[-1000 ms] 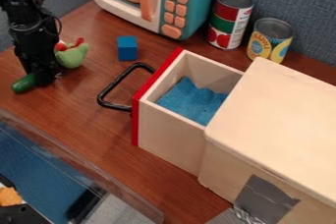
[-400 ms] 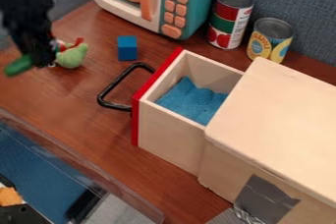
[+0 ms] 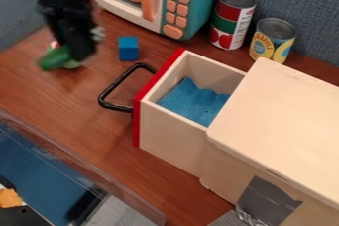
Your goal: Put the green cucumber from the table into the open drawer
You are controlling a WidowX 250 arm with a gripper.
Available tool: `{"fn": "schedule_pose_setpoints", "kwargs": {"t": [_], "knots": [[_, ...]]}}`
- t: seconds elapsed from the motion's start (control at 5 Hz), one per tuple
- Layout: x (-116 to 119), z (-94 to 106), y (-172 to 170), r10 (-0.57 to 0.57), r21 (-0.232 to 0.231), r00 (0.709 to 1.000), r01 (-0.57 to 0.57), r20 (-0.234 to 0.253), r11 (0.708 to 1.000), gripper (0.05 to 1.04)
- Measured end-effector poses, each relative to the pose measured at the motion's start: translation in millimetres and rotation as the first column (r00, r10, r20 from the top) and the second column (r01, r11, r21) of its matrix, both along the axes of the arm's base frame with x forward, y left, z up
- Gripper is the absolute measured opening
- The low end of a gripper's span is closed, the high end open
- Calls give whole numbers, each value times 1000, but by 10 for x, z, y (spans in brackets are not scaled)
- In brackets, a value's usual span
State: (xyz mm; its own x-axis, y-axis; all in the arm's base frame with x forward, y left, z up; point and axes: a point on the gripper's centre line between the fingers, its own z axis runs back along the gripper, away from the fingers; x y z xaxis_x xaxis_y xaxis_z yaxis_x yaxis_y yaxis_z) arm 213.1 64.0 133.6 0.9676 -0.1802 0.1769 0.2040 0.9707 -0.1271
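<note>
Moved since the earlier frame: gripper [image 3: 78,54], from the view's left edge toward 3 o'clock; it is now at 10 o'clock from centre. Cucumber [image 3: 57,59] goes with it, so I read it as held clear of the table, not dragged. Jaws look to be pinching the cucumber near its inner end; motion blur hides the exact contact. Its free end points to about 8 o'clock. What that means: the grip survives the shift, the cucumber is in transit and not set down anywhere.

Rest, big to small, clock from view centre:
- Table [image 3: 99,133]: brown wood, under everything.
- Box [image 3: 285,116]: 4 o'clock, pale, grey tape [image 3: 265,200] on its near side.
- Microwave [image 3: 190,9]: 12 o'clock, teal and white, toy type.
- Bin [image 3: 73,159]: clear wall, 8 to 7 o'clock.
- Drawer [image 3: 169,141]: pulled out of the box, red front facing 9 to 10 o'clock, black handle [image 3: 116,83] on it. Blue sand [image 3: 193,102] inside.
- Red can [image 3: 232,22]: 1 o'clock, upright, beside the microwave.
- Yellow can [image 3: 272,40]: 2 o'clock, upright, near the red can.
- Plush [image 3: 74,65]: 10 o'clock, mostly hidden behind gripper and cucumber. Can't tell if they touch.
- Cube [image 3: 128,48]: blue, 11 o'clock, on the table, to the gripper's 3 o'clock.

Drawer, cans and cube: no change.
</note>
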Motion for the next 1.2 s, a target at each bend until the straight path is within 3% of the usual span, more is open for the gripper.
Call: {"fn": "schedule_pose_setpoints", "kwargs": {"t": [0.2,0.6,0.8,1.2], "knots": [[115,-4,-368,-34,-13,999,34,-7,999,331],[603,-93,-904,-59,-25,997,57,-53,998,331],[781,-156,-1038,-59,-34,996,57,-61,998,331],[823,-311,-1088,-87,-29,994,85,-61,996,378]]}}
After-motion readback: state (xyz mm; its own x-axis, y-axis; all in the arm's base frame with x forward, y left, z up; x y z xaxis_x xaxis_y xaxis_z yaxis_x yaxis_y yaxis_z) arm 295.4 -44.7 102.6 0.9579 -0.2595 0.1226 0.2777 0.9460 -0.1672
